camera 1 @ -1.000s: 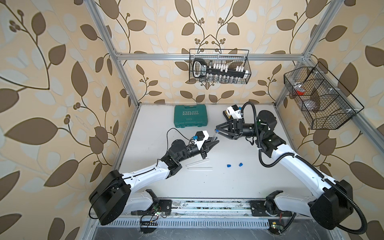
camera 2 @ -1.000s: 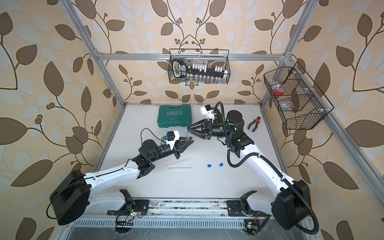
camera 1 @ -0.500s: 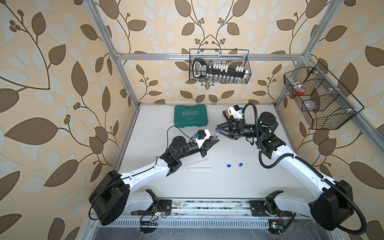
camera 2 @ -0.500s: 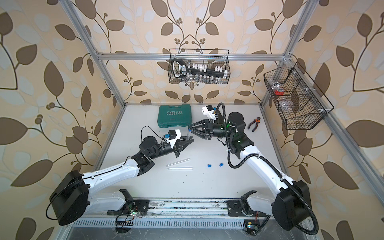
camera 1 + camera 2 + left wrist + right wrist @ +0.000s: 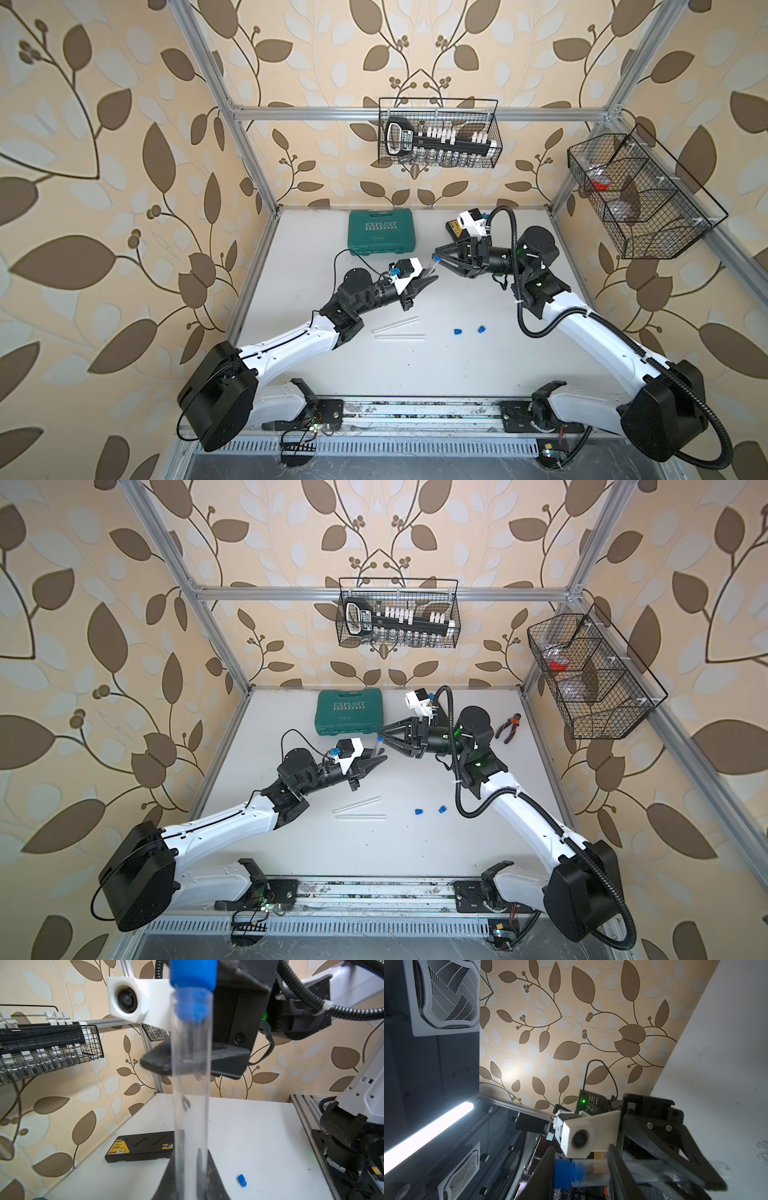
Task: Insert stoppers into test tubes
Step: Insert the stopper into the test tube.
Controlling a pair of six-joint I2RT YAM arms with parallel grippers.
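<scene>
As left gripper holds tube, stopper seated

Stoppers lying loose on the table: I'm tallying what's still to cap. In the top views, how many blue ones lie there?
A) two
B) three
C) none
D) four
A: both top views show just two blue stoppers lying close together on the white table, a little way from the two loose test tubes.

Green case and pliers lie on table.
</scene>
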